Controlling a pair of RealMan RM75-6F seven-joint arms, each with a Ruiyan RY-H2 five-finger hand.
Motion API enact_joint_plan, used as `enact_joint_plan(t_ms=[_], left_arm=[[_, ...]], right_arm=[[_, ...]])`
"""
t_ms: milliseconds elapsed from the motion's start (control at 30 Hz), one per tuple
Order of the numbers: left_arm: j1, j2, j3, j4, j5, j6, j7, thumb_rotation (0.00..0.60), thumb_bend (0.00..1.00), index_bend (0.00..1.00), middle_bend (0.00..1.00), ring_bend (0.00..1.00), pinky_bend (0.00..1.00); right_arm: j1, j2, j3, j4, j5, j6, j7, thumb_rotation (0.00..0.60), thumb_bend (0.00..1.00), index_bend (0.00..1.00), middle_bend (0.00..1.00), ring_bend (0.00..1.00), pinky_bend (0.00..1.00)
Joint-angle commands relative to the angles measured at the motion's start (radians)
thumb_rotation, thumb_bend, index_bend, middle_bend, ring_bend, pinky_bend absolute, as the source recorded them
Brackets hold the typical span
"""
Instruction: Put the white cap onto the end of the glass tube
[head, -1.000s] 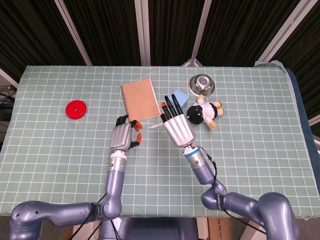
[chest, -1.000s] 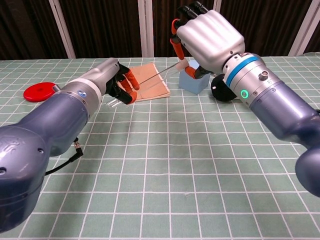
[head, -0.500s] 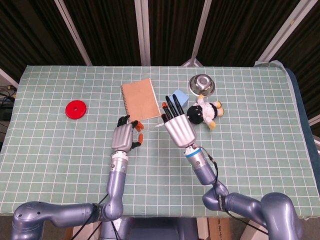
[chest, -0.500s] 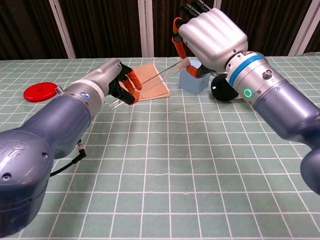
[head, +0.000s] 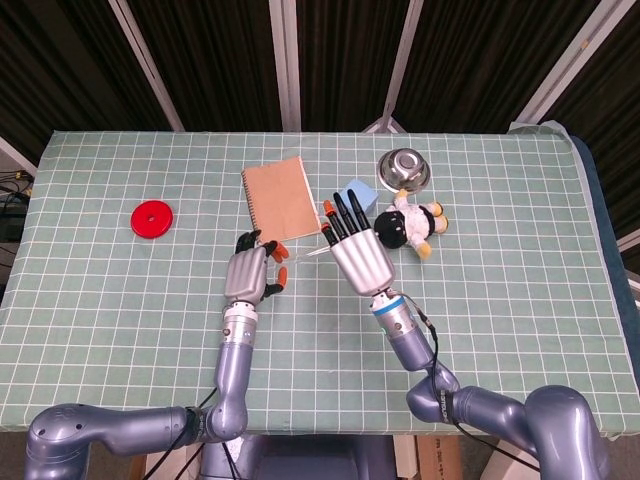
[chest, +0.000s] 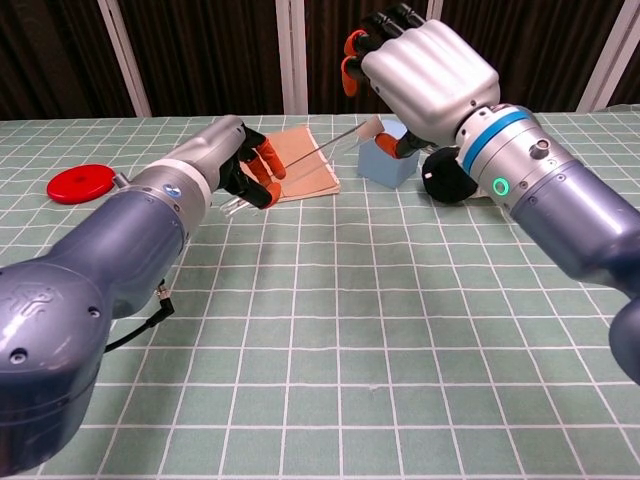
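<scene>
Green checked cloth (head: 120, 300) covers the table, and everything here is placed against the tan spiral notebook (head: 279, 198) lying flat near its middle. Far to the notebook's left sits a flat red disc (head: 152, 218) with a hole in its centre. Just below the notebook's lower edge, the left hand (head: 246, 274), smooth grey metal with orange-tipped fingers, curls around one end of the thin, clear glass tube (chest: 322, 147). That tube runs as a slim straight rod past the notebook's lower right corner up to the right hand (head: 357, 256), which pinches its far end, the small white cap (chest: 370, 128) showing there between the fingertips. Right of the notebook stands a pale blue foam cube (head: 357, 193), then a black-and-white plush toy (head: 410, 224), with a shiny steel bowl (head: 402, 168) behind them.
</scene>
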Motion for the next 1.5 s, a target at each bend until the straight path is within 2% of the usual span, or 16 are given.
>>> enact_joint_plan(t_ms=[33, 400, 767, 1000, 1200, 1500], left_arm=[[0.006, 0.006, 0.004, -0.006, 0.015, -0.003, -0.016, 0.600, 0.76, 0.48, 0.51, 0.09, 0.00], [0.033, 0.046, 0.031, -0.038, 0.059, -0.009, -0.033, 0.600, 0.76, 0.49, 0.52, 0.11, 0.00], [0.097, 0.148, 0.148, -0.084, 0.085, -0.038, 0.017, 0.600, 0.76, 0.49, 0.52, 0.11, 0.00], [0.113, 0.173, 0.200, -0.081, 0.073, -0.062, 0.069, 0.600, 0.76, 0.49, 0.52, 0.11, 0.00], [0.098, 0.173, 0.224, -0.077, 0.020, -0.098, 0.160, 0.600, 0.76, 0.49, 0.52, 0.11, 0.00], [0.072, 0.155, 0.218, -0.084, -0.053, -0.099, 0.255, 0.600, 0.76, 0.49, 0.51, 0.11, 0.00]], right_arm=[[-0.008, 0.009, 0.001, -0.022, 0.009, -0.002, -0.015, 0.600, 0.36, 0.00, 0.00, 0.00, 0.00], [-0.045, 0.050, -0.004, -0.087, 0.023, 0.017, -0.040, 0.600, 0.36, 0.00, 0.00, 0.00, 0.00], [-0.066, 0.133, 0.034, -0.202, 0.043, 0.036, -0.063, 0.600, 0.36, 0.00, 0.00, 0.00, 0.00], [-0.069, 0.169, 0.044, -0.264, 0.042, 0.041, -0.071, 0.600, 0.36, 0.00, 0.00, 0.00, 0.00], [-0.070, 0.199, 0.048, -0.306, 0.034, 0.046, -0.082, 0.600, 0.36, 0.00, 0.00, 0.00, 0.00], [-0.080, 0.233, 0.048, -0.339, 0.039, 0.047, -0.076, 0.600, 0.36, 0.00, 0.00, 0.00, 0.00]])
